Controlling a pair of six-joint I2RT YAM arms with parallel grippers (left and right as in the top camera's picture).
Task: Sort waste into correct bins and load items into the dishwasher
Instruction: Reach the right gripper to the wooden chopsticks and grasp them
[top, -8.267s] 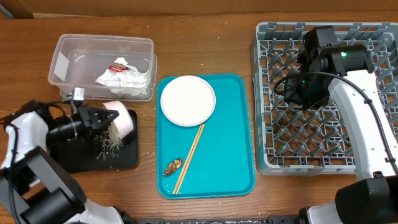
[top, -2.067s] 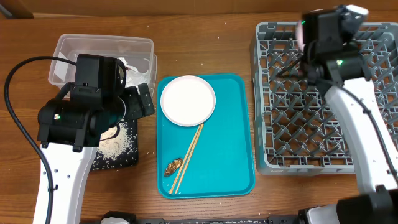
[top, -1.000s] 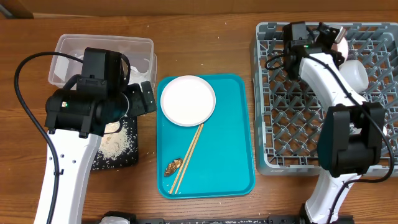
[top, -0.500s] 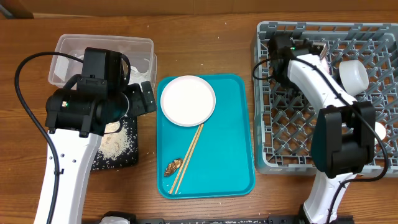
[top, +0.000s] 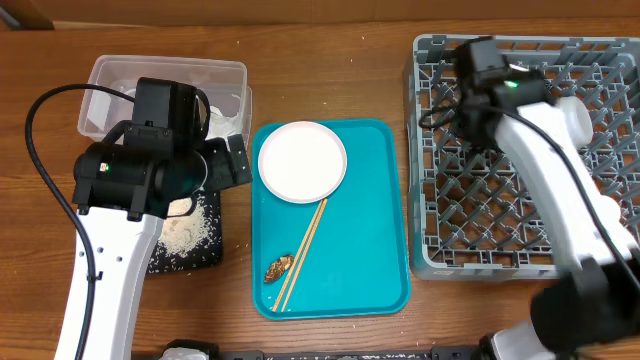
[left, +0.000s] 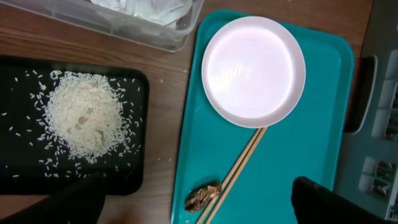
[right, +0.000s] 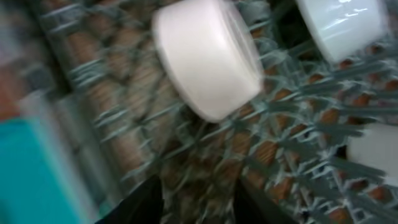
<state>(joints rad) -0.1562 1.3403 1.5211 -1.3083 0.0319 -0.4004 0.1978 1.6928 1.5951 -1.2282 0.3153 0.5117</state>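
The white plate (top: 302, 161) (left: 254, 71) lies on a teal tray (top: 365, 255) with a brown food scrap (top: 278, 268) (left: 203, 196) near the tray's front. Rice (left: 83, 118) is heaped on the black tray (left: 18, 74). A crumpled wrapper (left: 149, 7) lies in the clear tub (top: 165, 85). My left gripper (left: 189, 208) hangs open and high over the black tray's right part. My right gripper (right: 196, 199) stands open over the grey dish rack (top: 450, 215), empty. A white bowl (right: 205, 56) (top: 577, 117) rests on its side among the pegs, clear of the fingers.
Wooden chopsticks (top: 305, 250) (left: 239, 168) lie on the teal tray between plate and scrap. Two more white dishes (right: 342, 22) (right: 373, 149) sit in the rack by the bowl. A few rice grains lie on the wooden table beside the black tray.
My right gripper opened and let go of the white bowl in the rack, then swung away over the rack's left part. The left arm rose and opened its gripper.
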